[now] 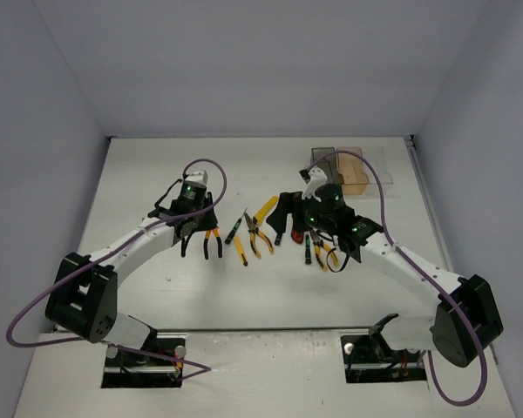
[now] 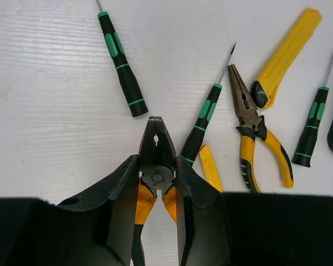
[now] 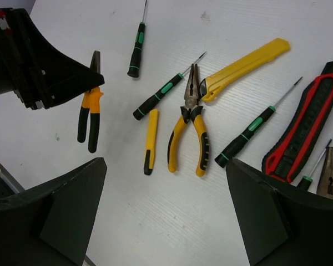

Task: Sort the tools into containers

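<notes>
My left gripper is shut on the pivot of orange-and-black pliers; the nose points away and the handles run back between the fingers. In the top view this gripper is left of the tool spread. My right gripper is wide open and empty above the table, near yellow-handled pliers. Around them lie a small yellow knife, a long yellow utility knife, a red-and-black knife and black-green screwdrivers. The smoky grey bin, amber bin and clear bin stand at the far right.
More pliers lie under the right arm. Two other screwdrivers lie on the white table. Grey walls close in the table on three sides.
</notes>
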Controlling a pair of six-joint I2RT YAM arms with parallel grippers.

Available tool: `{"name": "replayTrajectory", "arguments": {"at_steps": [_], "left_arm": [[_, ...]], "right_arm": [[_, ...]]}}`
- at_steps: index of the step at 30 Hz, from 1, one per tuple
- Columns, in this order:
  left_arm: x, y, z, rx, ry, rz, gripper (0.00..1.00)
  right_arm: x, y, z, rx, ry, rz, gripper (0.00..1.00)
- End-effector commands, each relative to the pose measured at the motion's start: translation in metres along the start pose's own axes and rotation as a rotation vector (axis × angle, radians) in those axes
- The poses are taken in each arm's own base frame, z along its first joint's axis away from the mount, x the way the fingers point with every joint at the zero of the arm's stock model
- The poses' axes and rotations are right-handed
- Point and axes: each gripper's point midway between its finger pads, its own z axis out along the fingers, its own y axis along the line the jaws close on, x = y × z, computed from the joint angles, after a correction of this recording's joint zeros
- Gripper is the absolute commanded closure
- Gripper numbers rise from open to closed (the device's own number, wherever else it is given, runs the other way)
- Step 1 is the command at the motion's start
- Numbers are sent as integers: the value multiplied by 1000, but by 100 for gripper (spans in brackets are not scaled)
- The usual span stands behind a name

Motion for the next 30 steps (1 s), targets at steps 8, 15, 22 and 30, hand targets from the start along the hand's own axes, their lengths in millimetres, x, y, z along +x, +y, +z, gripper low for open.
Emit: {"name": "replayTrajectory", "arguments": {"at_steps": [8,15,22,30], "left_arm": [[-45,-47,-33,226,-171,-74,100],[-73,-75,-65,365,-250,-220,100],[-84,-89,-91,443,-294,-298,100],[-84,-100,-102,469,-311,-309,100]], "right_arm": [[-18,72,23,-200,-48,-85,16],[-14,89,34,-247,-69,-77,14],[-11,111,45,-292,-83,-90,16],[-6,131,55,-321,-88,-102,22]]}}
